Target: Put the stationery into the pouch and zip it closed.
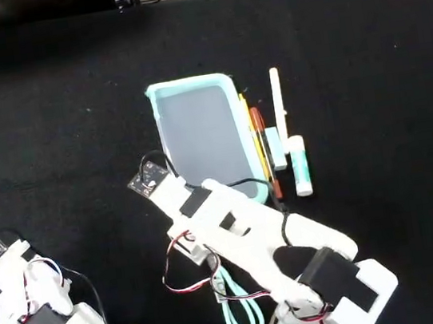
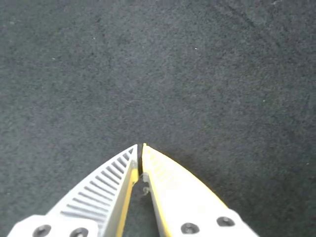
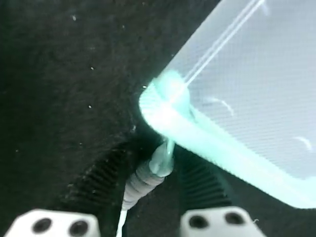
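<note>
Probably the unzipping step: right jaws part-open astride the pull tab (image 3: 162,158) at the pouch (image 3: 247,89) corner; left jaws shut, empty. Next move: pinch the tab and draw it along; stationery (image 1: 279,149) lies outside.

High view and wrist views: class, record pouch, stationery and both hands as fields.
Pouch: mint-edged grey rectangular pouch, flat on black cloth table
Stationery: white pen, yellow pencil, white glue stick, lying beside pouch, outside it
Left hand: shut, over bare cloth
Right hand: open at pouch corner, mint tab between fingers
</note>
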`<state>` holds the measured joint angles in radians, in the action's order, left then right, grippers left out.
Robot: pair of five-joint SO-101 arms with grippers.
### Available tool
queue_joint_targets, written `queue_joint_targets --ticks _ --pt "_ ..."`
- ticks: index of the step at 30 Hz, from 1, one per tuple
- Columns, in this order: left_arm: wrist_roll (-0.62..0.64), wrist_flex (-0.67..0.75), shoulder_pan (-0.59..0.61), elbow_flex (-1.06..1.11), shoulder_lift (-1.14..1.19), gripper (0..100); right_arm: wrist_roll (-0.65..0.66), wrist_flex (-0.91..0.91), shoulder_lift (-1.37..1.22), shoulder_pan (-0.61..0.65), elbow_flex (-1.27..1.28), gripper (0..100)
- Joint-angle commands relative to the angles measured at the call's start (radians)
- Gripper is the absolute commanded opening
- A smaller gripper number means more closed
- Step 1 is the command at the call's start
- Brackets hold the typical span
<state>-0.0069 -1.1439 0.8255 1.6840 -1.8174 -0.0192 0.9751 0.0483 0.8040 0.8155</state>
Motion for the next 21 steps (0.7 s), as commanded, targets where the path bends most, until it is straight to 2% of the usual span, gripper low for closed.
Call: queue_joint_targets --ticks 1,14,21 --pt "0.011 0.009 0.008 0.015 -0.003 4 0.011 0.003 -0.039 0.028 0.008 1.3" --pt "0.011 0.009 0.008 0.015 -0.003 4 0.011 0.003 -0.021 0.049 0.016 1.2" --pt "0.011 0.009 0.008 0.015 -0.003 4 0.011 -0.110 0.194 0.087 0.191 1.2"
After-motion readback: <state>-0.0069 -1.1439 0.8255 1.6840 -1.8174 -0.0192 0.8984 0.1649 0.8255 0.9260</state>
